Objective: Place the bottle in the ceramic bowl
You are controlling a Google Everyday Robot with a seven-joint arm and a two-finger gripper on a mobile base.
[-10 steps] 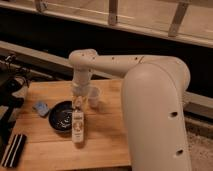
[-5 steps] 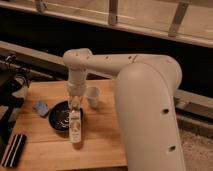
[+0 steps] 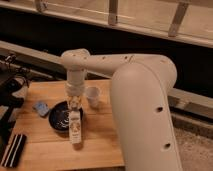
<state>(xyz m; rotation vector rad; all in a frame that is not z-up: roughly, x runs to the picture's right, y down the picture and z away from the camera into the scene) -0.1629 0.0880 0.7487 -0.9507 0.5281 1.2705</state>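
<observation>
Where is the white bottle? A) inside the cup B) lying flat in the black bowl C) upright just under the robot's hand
C: the bottle is upright just below the hand, which hangs over the bowl's right rim.

We can read no words, brands or numbers anywhere in the frame. The bottle [image 3: 76, 130], left of centre in the lower half, carries a printed label with dark marks, but we cannot make them out as letters or figures. The gripper [image 3: 75, 104] hangs right above the bottle's top, at the right rim of the ceramic bowl [image 3: 59, 118], and shows us nothing legible.
</observation>
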